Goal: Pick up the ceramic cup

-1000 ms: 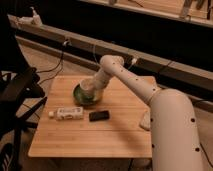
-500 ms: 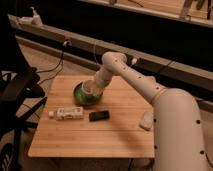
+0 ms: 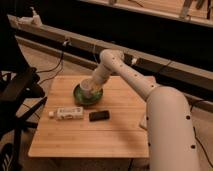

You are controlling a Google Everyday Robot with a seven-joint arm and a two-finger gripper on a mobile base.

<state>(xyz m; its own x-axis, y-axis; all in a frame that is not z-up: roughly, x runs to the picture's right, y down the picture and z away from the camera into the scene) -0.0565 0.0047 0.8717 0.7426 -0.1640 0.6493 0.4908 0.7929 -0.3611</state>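
Note:
The ceramic cup (image 3: 86,89) is a small cream cup sitting on the round dark-green saucer (image 3: 88,96), at the middle left of the wooden table (image 3: 75,135). My white arm reaches from the lower right over the table. My gripper (image 3: 91,86) is down at the cup, right over its rim. The arm's end hides part of the cup.
A white rectangular bottle with a label (image 3: 67,113) lies in front of the saucer. A small black flat object (image 3: 99,115) lies to its right. A dark chair (image 3: 17,95) stands at the table's left. A ledge with cables runs behind the table.
The arm has shifted only slightly; the gripper stays at the cup on the saucer. The cup has not visibly moved.

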